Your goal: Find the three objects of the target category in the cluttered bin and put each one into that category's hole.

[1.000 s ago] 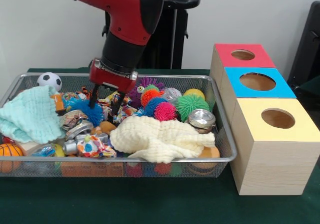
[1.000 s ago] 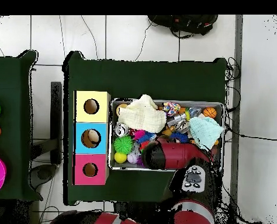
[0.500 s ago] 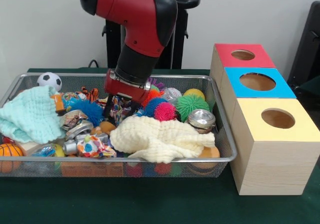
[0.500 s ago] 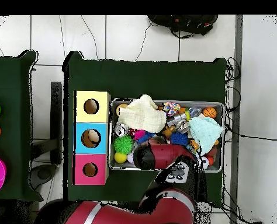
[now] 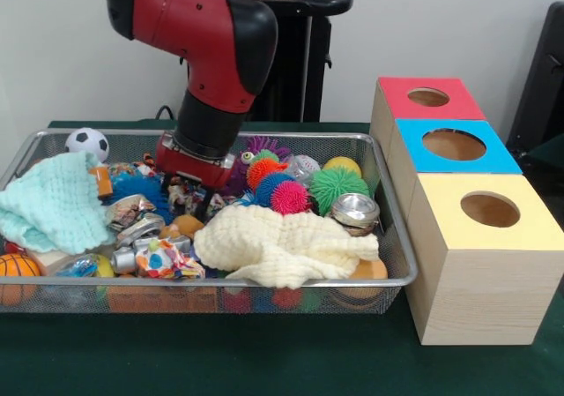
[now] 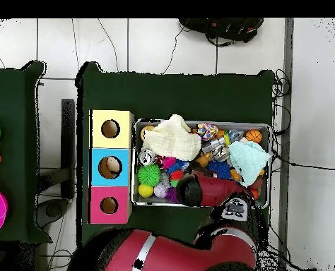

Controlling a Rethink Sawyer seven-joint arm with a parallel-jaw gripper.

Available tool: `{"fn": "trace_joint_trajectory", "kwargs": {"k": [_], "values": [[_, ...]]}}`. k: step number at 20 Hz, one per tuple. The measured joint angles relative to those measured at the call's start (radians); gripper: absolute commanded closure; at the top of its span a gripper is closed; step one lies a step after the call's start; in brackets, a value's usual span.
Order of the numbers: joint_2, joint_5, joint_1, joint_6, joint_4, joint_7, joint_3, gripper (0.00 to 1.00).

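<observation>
The bin [image 5: 392, 237] is sitting on the green worktop [image 5: 264, 361], filling the left and centre of the front view, and it is brimming with toys and cloths. The red and black arm is reaching down from the top of the frame into the bin's middle, its end effector [image 5: 196, 195] dipping among the clutter just left of centre; its tips are lying buried behind the heap, so I cannot tell whether it is released or clenched. A pale yellow cloth [image 5: 282, 246] is spreading across the bin's lower centre, and a mint green cloth [image 5: 53, 200] is covering the left end. Spiky balls are clustering right of the arm: an orange one [image 5: 264, 170], a pink one [image 5: 289, 197] and a green one [image 5: 339, 184]. A small soccer ball [image 5: 86, 140] is resting at the bin's upper left corner. At the right of the frame, three wooden boxes are standing in a row, topped red [image 5: 429, 98], blue [image 5: 454, 145] and yellow [image 5: 490, 211], each showing a round hole.
</observation>
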Motion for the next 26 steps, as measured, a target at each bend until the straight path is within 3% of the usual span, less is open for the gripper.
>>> {"fn": "trace_joint_trajectory", "kwargs": {"k": [6,12,16,26], "values": [[-0.013,0.000,-0.079,-0.008,0.001,0.000,0.035,0.00],[-0.016,-0.001,-0.088,-0.008,0.002,0.000,0.042,0.00],[-0.014,0.011,-0.082,0.000,-0.001,0.000,0.041,0.00],[0.035,0.075,0.005,0.166,-0.097,0.000,-0.027,0.00]]}}
